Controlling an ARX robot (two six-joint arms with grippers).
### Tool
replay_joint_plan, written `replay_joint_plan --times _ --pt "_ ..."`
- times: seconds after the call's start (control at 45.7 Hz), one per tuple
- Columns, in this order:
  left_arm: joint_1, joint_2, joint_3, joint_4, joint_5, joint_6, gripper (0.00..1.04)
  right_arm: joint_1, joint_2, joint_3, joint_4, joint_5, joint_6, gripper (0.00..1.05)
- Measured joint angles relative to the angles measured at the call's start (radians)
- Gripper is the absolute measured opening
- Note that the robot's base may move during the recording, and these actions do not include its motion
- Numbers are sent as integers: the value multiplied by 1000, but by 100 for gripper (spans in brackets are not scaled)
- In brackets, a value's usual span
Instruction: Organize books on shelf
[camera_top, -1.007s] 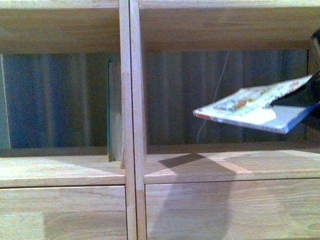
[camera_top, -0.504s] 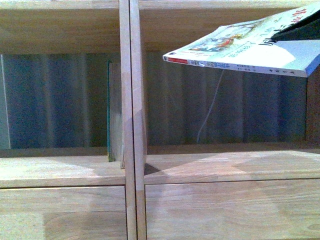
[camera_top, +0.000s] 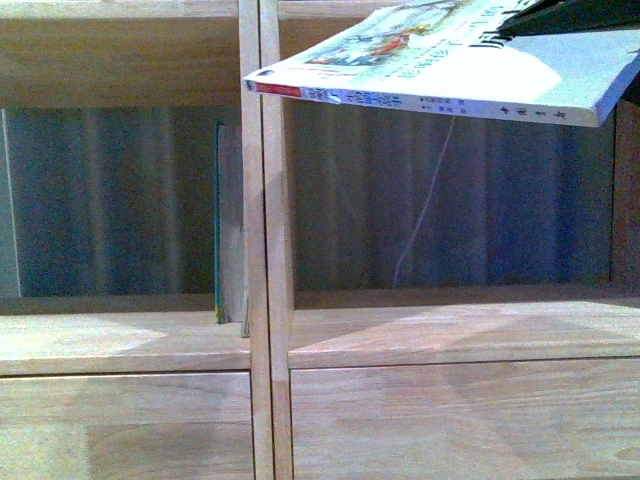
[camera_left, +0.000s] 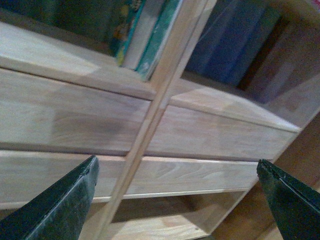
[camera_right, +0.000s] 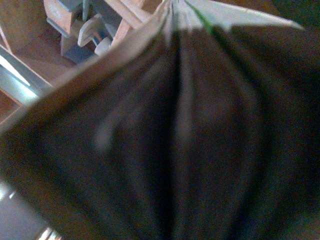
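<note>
So the right gripper (camera_top: 575, 15) is clamped on the paperback (camera_top: 430, 70), near-flat, high on the shelf's (camera_top: 450, 340) right side. The teal-edged book (camera_top: 219, 220) stands in the left compartment. The left gripper (camera_left: 176, 165) is spread wide, empty.

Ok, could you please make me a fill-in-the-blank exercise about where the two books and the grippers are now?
1. In the front view, the teal-edged book stands upright in the ___ compartment of the shelf, beside the central upright.
2. The right gripper holds the paperback high and nearly flat; the spine's end towards the central upright is coloured ___.
3. The left gripper is ___ and holds nothing.
Missing words: left; red; open.
</note>
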Motion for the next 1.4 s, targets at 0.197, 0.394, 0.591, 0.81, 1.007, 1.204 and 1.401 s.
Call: replay_joint_plan --times 0.197,0.394,0.591,0.81,1.007,1.204,1.401 --pt "17 191 113 344 171 -306 97 76 -19 -18 -7 13 -26 7" --pt "-26 323 186 584 99 -555 97 153 -22 -30 -7 53 -37 7" --pt "-107 376 218 650 37 -623 97 193 -29 -37 -7 75 -36 7" --pt "-197 455 240 713 -40 -650 97 256 -69 -62 -10 91 -30 7" --pt "-229 481 264 745 -68 -663 97 314 -109 -86 -23 104 -28 7" --pt "-267 497 278 759 -103 -672 97 385 -136 -109 -39 119 -29 7" --pt "-302 497 278 757 -131 -673 97 434 -137 -127 -46 156 -29 7"
